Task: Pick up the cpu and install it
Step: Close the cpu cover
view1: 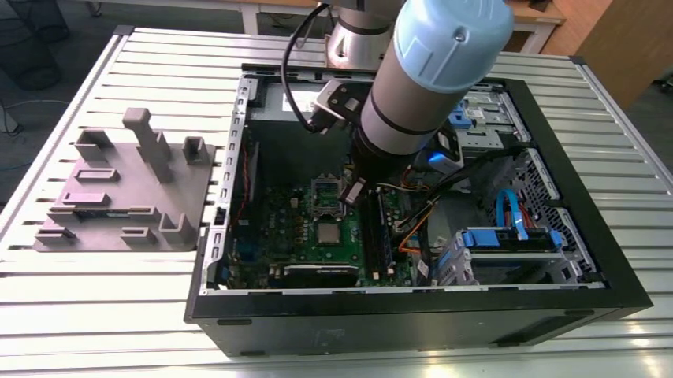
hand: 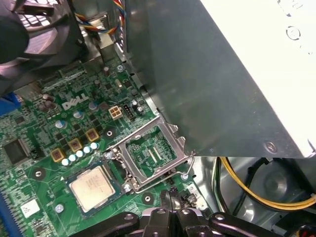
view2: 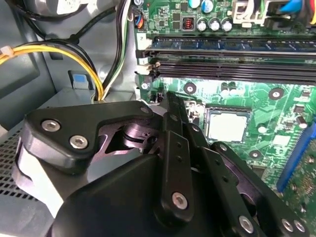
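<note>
Hovering inside the open PC case (view1: 589, 236), hand (hand: 170, 205) sits near the hinged socket frame (hand: 150, 155); fingers together, gripping nothing. Cpu (hand: 92, 187) lies seated in the green board (hand: 44, 153), just beside the frame, apart from hand.

The silver square cpu (hand: 92, 188) lies flat in the motherboard socket.

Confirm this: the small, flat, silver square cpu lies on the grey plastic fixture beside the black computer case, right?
No. The cpu lies on the green motherboard inside the case, next to the open metal socket frame, not on the fixture; the first wrist view shows it.
</note>
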Tool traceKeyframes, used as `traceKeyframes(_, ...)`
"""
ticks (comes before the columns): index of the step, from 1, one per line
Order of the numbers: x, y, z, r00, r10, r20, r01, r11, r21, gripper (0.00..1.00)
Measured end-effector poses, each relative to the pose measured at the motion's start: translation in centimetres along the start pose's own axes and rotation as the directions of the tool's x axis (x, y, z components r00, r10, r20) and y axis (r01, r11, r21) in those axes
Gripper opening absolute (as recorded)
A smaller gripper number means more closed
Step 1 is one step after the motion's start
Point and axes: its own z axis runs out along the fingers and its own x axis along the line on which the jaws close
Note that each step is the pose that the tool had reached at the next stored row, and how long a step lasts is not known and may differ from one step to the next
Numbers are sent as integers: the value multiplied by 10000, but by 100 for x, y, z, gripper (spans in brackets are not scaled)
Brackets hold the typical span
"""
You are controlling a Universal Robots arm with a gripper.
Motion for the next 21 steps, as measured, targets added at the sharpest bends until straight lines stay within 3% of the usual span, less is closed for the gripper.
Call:
traceKeyframes(9, -25, -4, 55, 9998, 105, 147, -104, 9999, -65, 11)
traceKeyframes(21, -43, 6, 66, 9998, 105, 159, -104, 9999, -73, 11)
